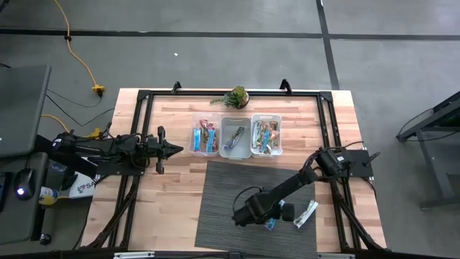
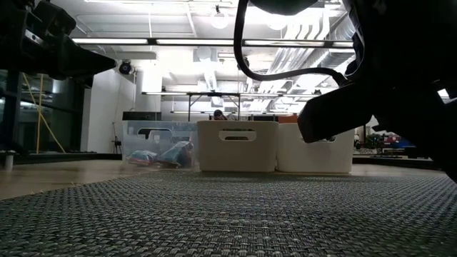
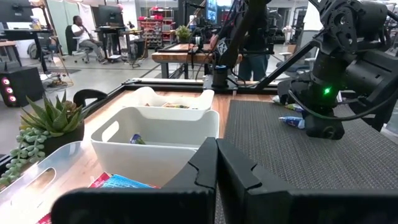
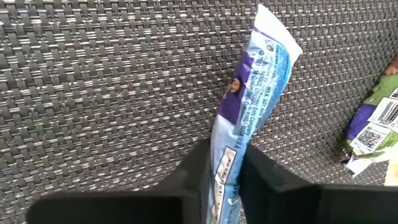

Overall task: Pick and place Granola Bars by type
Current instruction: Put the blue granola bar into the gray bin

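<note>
On the woven grey mat, the right claw pinches a glossy, flat blue-wrapped bar.

The small print on the blue bar wrapper is unreadable.

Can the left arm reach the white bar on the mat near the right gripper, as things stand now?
Probably not easily. The left gripper is shut and waits left of the bins, while the white bar lies on the mat's far right side. The right gripper, closing on a blue bar, stands between.
</note>
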You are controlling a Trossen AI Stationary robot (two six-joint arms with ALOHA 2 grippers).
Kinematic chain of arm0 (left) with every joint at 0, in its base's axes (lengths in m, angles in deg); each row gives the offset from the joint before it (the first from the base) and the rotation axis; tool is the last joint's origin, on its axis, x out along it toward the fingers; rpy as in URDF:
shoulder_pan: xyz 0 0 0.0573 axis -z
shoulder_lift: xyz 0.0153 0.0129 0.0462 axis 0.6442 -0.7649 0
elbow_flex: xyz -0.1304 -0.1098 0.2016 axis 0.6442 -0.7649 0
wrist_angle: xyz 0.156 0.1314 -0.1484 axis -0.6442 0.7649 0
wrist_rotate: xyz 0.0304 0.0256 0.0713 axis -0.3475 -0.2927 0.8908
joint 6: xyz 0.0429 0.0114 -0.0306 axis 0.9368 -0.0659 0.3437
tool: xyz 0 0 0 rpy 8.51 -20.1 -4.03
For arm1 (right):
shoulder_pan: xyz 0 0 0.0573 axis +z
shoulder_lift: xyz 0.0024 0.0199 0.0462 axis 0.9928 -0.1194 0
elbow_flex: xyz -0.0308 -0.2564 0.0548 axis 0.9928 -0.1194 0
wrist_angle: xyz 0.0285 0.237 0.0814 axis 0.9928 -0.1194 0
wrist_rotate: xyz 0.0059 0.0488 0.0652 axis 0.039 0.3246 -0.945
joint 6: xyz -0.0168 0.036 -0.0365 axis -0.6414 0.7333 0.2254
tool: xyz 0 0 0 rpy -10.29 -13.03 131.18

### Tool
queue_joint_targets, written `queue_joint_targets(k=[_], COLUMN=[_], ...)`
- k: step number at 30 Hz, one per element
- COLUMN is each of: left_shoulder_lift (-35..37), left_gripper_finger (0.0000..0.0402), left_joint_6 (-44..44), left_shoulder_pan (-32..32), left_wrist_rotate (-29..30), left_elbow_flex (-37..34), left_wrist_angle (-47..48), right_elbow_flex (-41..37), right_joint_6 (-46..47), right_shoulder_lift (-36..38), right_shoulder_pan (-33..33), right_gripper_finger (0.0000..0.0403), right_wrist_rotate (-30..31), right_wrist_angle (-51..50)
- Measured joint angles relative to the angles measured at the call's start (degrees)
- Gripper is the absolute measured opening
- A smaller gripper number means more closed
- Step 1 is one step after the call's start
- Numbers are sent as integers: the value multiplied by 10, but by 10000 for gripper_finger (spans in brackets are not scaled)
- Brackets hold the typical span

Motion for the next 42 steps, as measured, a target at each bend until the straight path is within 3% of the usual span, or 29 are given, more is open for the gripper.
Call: queue_joint_targets(k=[9, 19, 22, 33, 38, 42], left_shoulder_lift=[0, 0, 0, 0, 0, 0], left_gripper_finger=[0, 0, 0, 0, 0, 0], left_joint_6=[0, 0, 0, 0, 0, 0], left_shoulder_pan=[0, 0, 0, 0, 0, 0], left_wrist_rotate=[0, 0, 0, 0, 0, 0], left_elbow_flex=[0, 0, 0, 0, 0, 0], left_wrist_angle=[0, 0, 0, 0, 0, 0], right_elbow_flex=[27, 150, 203, 328, 350, 356], right_joint_6=[-7, -31, -60, -291, -419, -536], right_shoulder_lift=[0, 0, 1, 3, 3, 3], right_shoulder_pan=[0, -3, -8, -37, -57, -73], right_gripper_finger=[26, 22, 22, 20, 20, 19], right_wrist_rotate=[8, 58, 117, 443, 539, 577], right_wrist_angle=[-19, -174, -197, -142, -69, 10])
